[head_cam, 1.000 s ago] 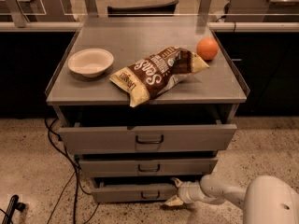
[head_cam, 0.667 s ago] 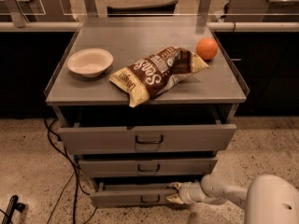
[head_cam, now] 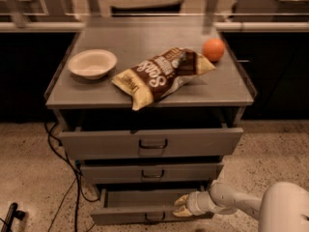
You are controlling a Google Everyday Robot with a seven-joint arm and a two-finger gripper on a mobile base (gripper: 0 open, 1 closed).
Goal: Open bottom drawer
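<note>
gripper at the bottom drawer right front, middle drawer close above.

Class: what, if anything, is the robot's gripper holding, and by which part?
It cannot be told. The gripper sits at the front panel of the bottom drawer, by its top edge, right of the handle.

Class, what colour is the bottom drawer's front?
The bottom drawer is grey, camera view; the gripper is at its right front.
</note>
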